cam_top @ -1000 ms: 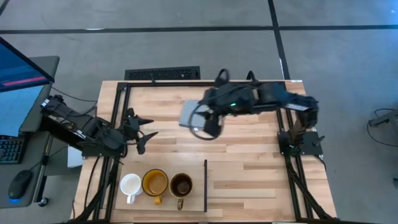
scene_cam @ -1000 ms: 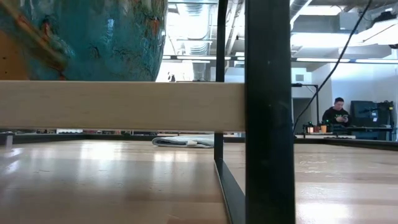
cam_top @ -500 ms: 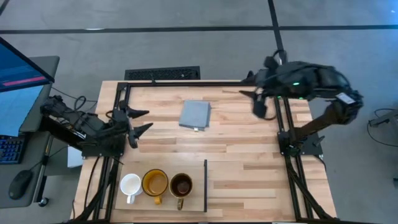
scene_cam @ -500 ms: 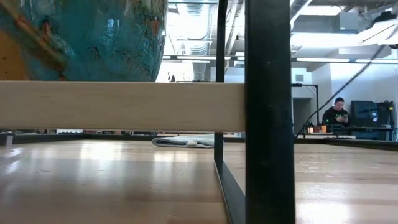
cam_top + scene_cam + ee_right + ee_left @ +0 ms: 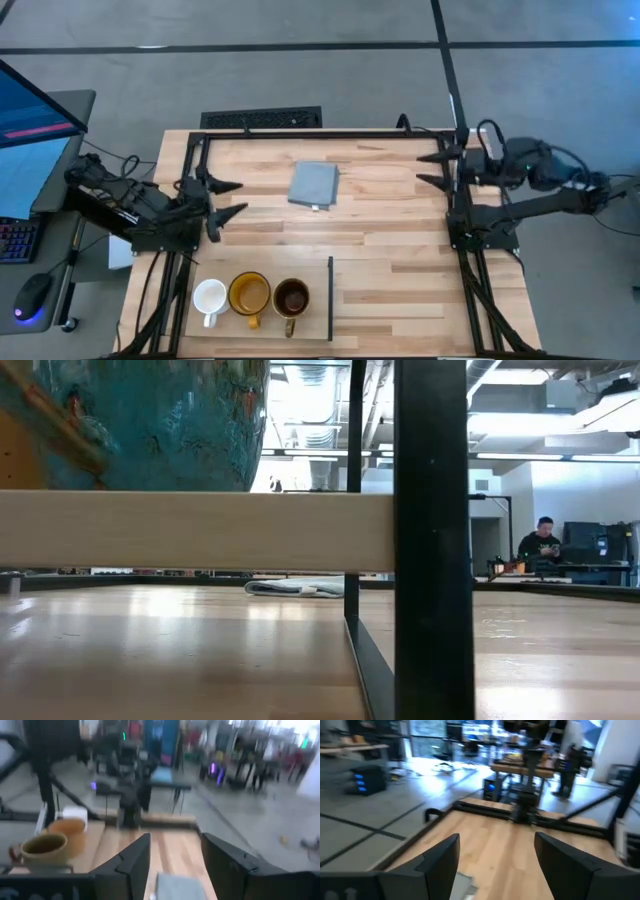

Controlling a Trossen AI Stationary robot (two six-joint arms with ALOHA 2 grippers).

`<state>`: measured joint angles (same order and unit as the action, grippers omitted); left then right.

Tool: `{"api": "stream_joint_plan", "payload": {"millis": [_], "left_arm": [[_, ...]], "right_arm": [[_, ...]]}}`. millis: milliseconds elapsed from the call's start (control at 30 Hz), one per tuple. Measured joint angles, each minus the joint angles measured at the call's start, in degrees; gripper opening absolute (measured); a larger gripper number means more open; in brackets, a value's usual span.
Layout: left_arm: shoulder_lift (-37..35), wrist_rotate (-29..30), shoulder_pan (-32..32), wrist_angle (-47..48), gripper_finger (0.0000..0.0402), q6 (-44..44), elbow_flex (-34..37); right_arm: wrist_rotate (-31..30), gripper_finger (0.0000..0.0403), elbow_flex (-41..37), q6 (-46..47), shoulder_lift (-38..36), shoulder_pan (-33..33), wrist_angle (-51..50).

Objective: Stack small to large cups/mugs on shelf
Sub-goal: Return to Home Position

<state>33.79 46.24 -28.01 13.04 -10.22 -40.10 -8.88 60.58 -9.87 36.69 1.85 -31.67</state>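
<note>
Three mugs stand upright in a row near the table's front edge: a small white one (image 5: 210, 297), a yellow-amber one (image 5: 249, 294) and a dark brown one (image 5: 291, 297). They stand on the pale wood shelf (image 5: 316, 278), beside its black strip (image 5: 331, 298). In the low view the shelf shows as a raised plank (image 5: 200, 530) with a teal glazed body (image 5: 150, 420) on it. My left gripper (image 5: 226, 198) is open and empty at the table's left side. My right gripper (image 5: 436, 166) is open and empty at the right side. The mugs also show in the right wrist view (image 5: 45, 847).
A grey-blue square pad (image 5: 314, 185) lies flat on the table between the two grippers, toward the far edge. Black frame rails (image 5: 300, 133) run along the far edge and both sides. A person (image 5: 542, 545) sits far off in the room behind.
My right gripper has drawn back from above the grey-blue pad toward the table's right edge, turning as it went, and now sits by the right rail. My left gripper has risen a little. The pad and the mugs have stayed put.
</note>
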Motion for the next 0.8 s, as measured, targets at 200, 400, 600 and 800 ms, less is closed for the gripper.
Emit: {"api": "stream_joint_plan", "payload": {"millis": [200, 400, 600, 800], "left_arm": [[3.3, 1.83, 1.15, 0.67, 0.0247, -5.76, 0.0], [4.89, 2.96, 4.91, 9.48, 0.0247, -14.92, 0.04], [3.38, -4.7, 9.53, -0.02, 0.0247, -8.35, 4.68], [-3.59, -13.33, 18.76, -13.81, 0.0247, 0.13, 14.67]], "right_arm": [[-5.13, 0.02, -18.91, -7.09, -14.35, -0.81, 15.24], [-8.72, 0.02, -27.54, -0.05, -23.98, -2.47, 16.71], [-7.68, 0.02, -33.45, 3.78, -32.78, -4.71, 17.63], [-7.68, 0.02, -38.16, 3.42, -36.53, -6.72, 18.46]]}}
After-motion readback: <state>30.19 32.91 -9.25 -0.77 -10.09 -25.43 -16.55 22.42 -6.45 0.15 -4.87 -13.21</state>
